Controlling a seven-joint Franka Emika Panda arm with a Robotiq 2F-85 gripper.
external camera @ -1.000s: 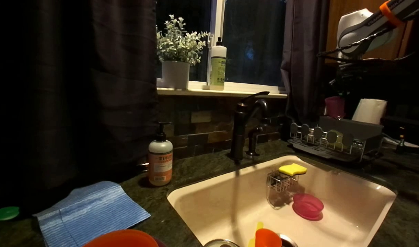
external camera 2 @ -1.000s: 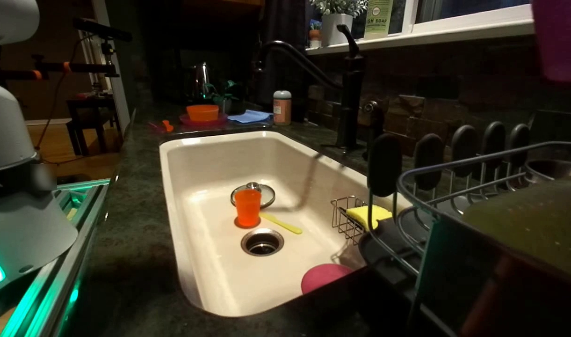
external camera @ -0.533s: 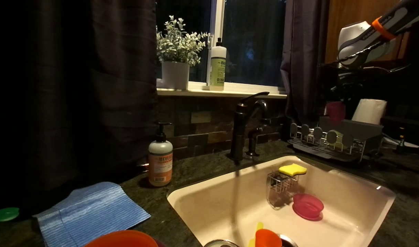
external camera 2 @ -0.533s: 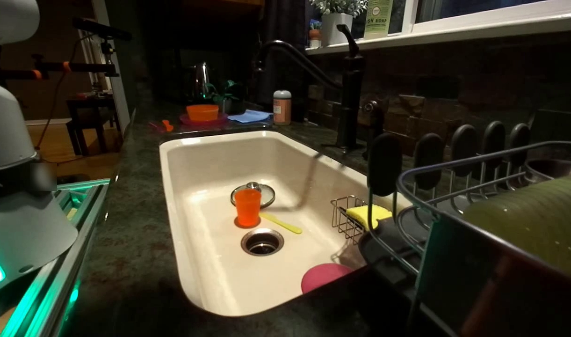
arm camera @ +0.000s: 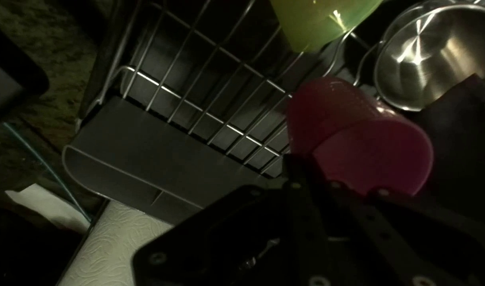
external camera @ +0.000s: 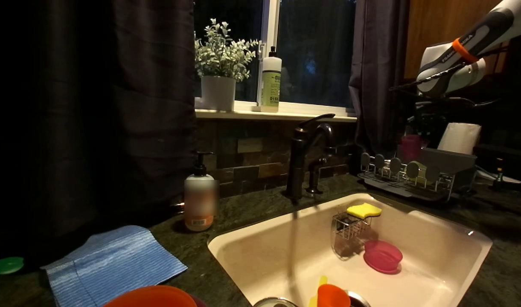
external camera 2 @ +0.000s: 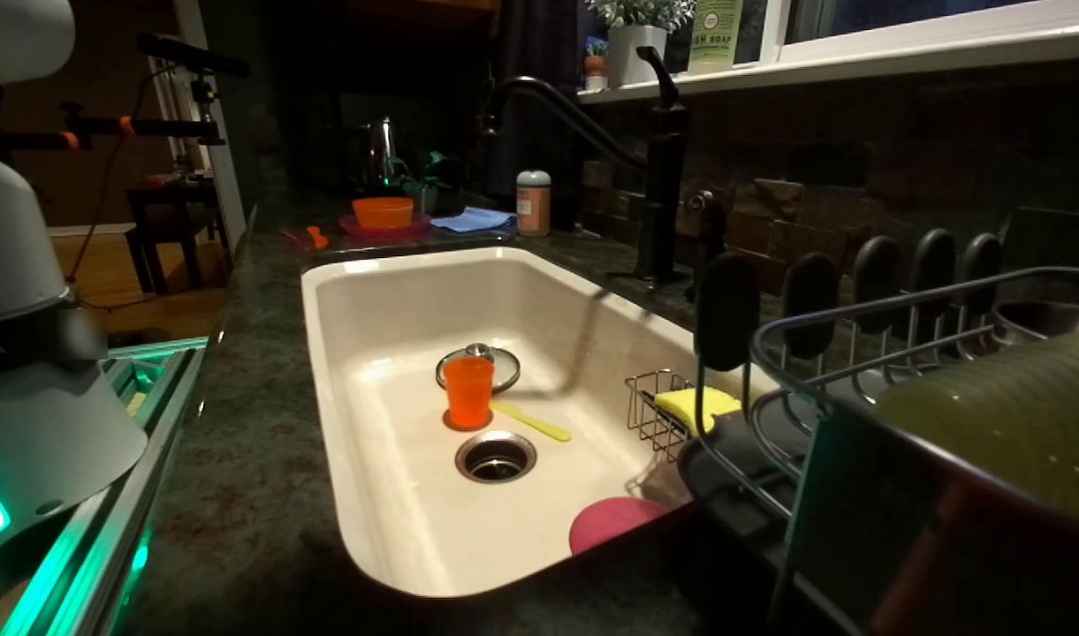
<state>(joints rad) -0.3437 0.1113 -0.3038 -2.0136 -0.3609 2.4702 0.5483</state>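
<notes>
Pink cup hangs over the dish rack, held near its mouth by the gripper, whose jaws stand narrow, pinched on the cup's wall. We see its long axis slanting across the wrist view, from the closed base at upper left down to the open mouth at lower right; we look partly into that mouth, so it also faces back toward the camera. In an exterior view the cup is a small, dim shape near the gray holder of the rack; we cannot tell its lean there, nor whether it touches the wires below.

In the wrist view we find a metal bowl just beside the cup, a yellow-green vessel near its base, and a paper towel roll beyond the holder. Next to the rack we have the sink, where an orange cup stands upright near the drain, with a yellow knife lying beside it. We also see a pink bowl in the sink.
</notes>
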